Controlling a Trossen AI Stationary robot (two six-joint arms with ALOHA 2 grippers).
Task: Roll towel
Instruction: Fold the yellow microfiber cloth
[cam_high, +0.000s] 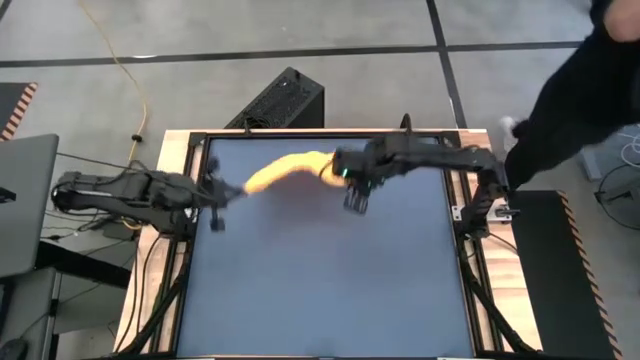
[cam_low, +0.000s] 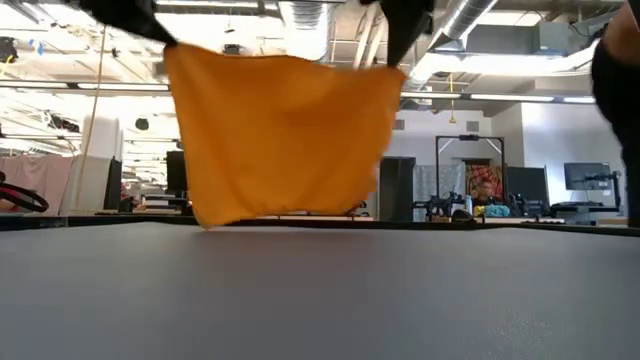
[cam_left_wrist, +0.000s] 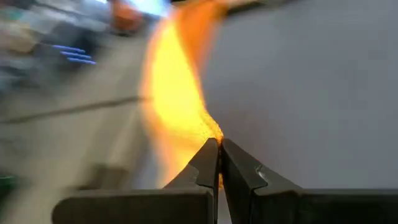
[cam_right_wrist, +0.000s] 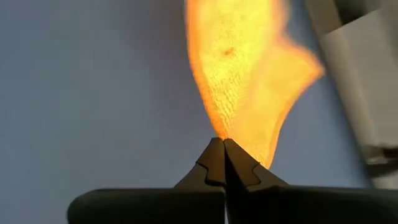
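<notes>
The yellow towel (cam_low: 285, 140) hangs as a spread sheet between my two grippers above the far half of the dark table (cam_high: 320, 280). From above it shows as a narrow yellow band (cam_high: 285, 170). My left gripper (cam_high: 240, 189) is shut on its left top corner and my right gripper (cam_high: 332, 168) is shut on its right top corner. The towel's lower edge (cam_low: 280, 218) hangs near the table top; whether it touches, I cannot tell. The white tag does not show. My left gripper (cam_left_wrist: 219, 144) pinches the towel's top left corner (cam_left_wrist: 208, 127) between its two fingertips, coming level from the table's left. The cloth hangs below the hold. My right gripper (cam_right_wrist: 224, 143) pinches the towel's top right corner (cam_right_wrist: 227, 127) between its two fingertips, coming from the table's right. The cloth hangs below, its top edge (cam_low: 290, 60) fairly straight between the two holds.
A person in dark clothes (cam_high: 580, 90) stands past the table's far right corner. A black box (cam_high: 280, 100) lies on the floor behind the far edge. The table's near half (cam_low: 320, 300) is bare dark surface.
</notes>
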